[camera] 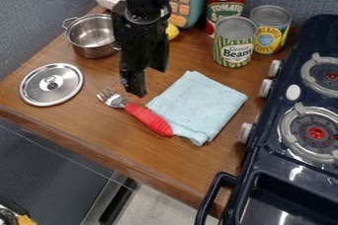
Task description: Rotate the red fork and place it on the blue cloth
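Probably light and stiff, the red-handled fork [137, 111] lies on the tabletop [84, 115], along the cloth [198, 105]; its thick ribbed handle should grip better than the slick metal neck. The pincer [135, 87] is apart.

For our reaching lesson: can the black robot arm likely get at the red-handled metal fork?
Probably yes: the black gripper hangs close to the fork, and nothing lies over it.

Black robot arm from top edge, tool [137, 89] pointing down
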`<state>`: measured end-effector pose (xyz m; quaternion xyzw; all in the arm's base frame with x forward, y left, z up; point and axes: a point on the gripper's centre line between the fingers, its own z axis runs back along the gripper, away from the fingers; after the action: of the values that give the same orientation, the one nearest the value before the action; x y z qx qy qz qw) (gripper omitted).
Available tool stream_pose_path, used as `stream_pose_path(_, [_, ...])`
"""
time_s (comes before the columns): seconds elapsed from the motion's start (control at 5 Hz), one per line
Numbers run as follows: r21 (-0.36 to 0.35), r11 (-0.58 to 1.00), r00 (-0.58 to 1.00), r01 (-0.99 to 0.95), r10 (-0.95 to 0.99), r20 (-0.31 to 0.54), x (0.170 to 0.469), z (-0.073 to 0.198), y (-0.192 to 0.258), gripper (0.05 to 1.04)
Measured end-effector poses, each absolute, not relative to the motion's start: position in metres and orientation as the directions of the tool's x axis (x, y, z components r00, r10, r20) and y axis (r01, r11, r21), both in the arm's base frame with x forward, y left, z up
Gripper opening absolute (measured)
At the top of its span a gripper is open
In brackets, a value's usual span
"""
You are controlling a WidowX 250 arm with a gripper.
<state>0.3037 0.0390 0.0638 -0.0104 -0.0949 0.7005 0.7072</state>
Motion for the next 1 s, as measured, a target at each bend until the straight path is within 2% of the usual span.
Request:
stream_pose_path(0.2, [-0.174, 0.053, 0.024, -0.983, 0.986, 0.163, 0.300, 0.076, 0.037, 0.999])
stream_pose_path(0.4, [-0.073, 0.319, 0.292, -0.945, 0.921, 0.257, 0.311, 0.083, 0.032, 0.999])
stream_pose_path(0.6, [0.072, 0.546, 0.544, -0.835, 0.796, 0.264, 0.317, 0.091, 0.023, 0.999])
stream_pose_path(0.8, [0.079, 0.738, 0.732, -0.671, 0.642, 0.228, 0.311, 0.099, 0.016, 0.999])
stream_pose_path(1.0, [-0.012, 0.890, 0.883, -0.456, 0.454, 0.120, 0.306, 0.101, 0.017, 0.999])
